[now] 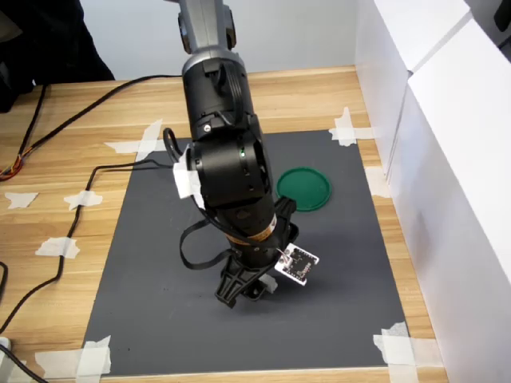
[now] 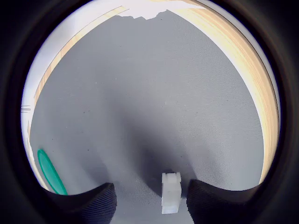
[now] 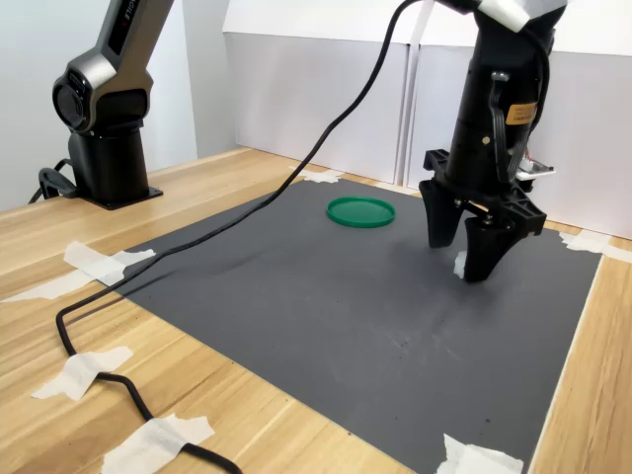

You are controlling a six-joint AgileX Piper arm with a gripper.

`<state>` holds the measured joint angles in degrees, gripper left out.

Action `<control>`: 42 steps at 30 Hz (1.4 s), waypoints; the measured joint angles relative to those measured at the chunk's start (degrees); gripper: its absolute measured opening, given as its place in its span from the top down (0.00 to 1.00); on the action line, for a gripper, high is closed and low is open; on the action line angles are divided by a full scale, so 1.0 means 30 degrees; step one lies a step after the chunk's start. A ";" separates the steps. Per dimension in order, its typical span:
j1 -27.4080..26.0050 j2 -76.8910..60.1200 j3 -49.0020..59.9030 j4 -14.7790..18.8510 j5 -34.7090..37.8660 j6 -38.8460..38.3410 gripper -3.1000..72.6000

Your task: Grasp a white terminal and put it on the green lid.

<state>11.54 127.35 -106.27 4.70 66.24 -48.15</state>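
The jaws hang spread over the white terminal (image 2: 171, 192), which stands between them, nearer one. The green lid (image 1: 303, 188) lies at the arm's one o'clock in the first exterior view.

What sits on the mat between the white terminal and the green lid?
Nothing: in the second exterior view, only bare dark mat separates the white terminal, between the open pincer fingers, from the green lid.

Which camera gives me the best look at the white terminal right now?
The wrist view: the white terminal stands unobstructed on the mat between the open gripper's fingers. The second exterior view shows only a sliver beside a finger. In the first exterior view the arm hides it.
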 joint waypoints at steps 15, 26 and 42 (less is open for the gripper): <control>0.0000 0.0035 0.0000 -0.0060 -0.0423 0.0042 0.25; 0.0000 0.0035 0.0000 -0.0342 -0.0765 0.0197 0.54; 0.0000 0.0035 0.0000 -0.0710 -0.1495 0.0394 0.81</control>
<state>11.54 127.45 -106.27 2.57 61.75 -46.97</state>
